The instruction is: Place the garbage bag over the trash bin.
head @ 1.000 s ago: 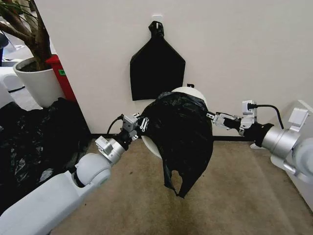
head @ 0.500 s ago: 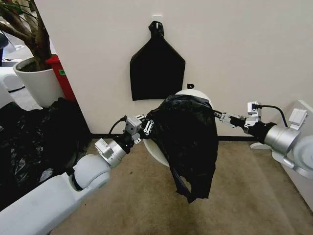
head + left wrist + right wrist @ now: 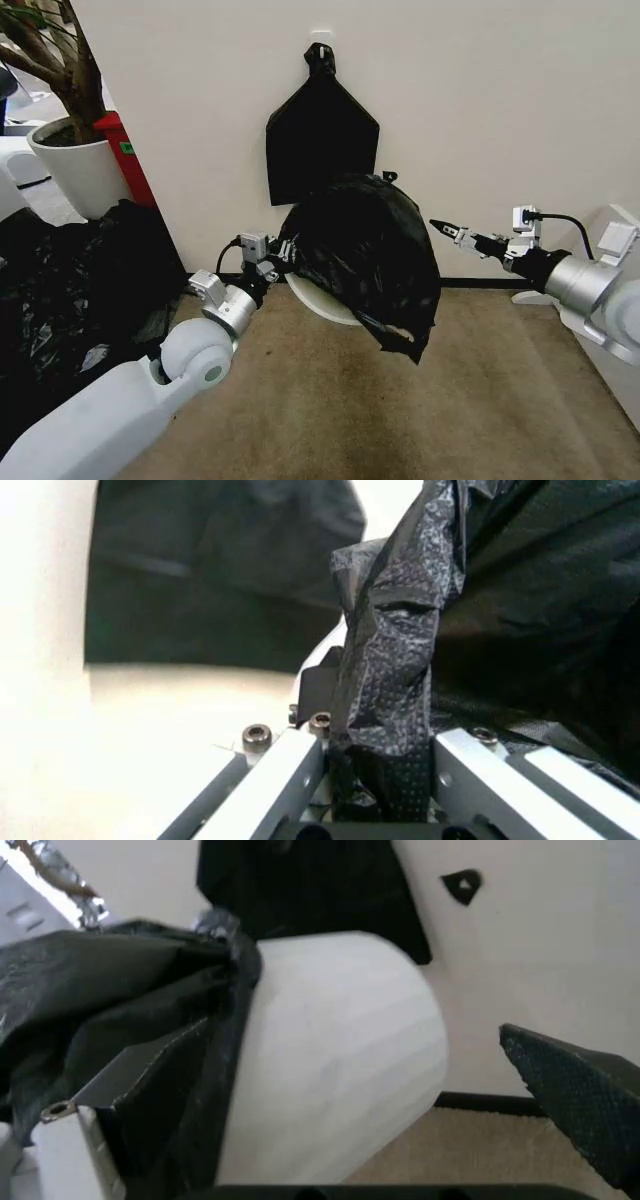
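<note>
The big heap of black plastic sheeting (image 3: 70, 290) sprawls over the carpet's left side against the wall, with the white plant pot (image 3: 75, 170) standing behind it in the far left corner. Centre stage, the garbage bag (image 3: 365, 260) drapes over the trash bin (image 3: 320, 300), which is tipped on its side and held off the carpet close to the wall, a crescent of white rim peeking out under the bag's lower left edge. From the right wrist camera the bin's (image 3: 340, 1057) white side is bare, the bag (image 3: 130, 1012) bunched around one end of it only. Up on the wall just behind hangs the flat black bag (image 3: 320, 135) with its knotted top. Left gripper (image 3: 268, 262) is in at the bag's left edge, and the left wrist camera shows it clamped on a twisted fold of the garbage bag (image 3: 390, 705) between its two metal fingers (image 3: 290, 772). Right gripper (image 3: 447, 231) sits just off the bag's right side, fingers parted and holding nothing, one dark pad (image 3: 580, 1095) standing clear of the bin
</note>
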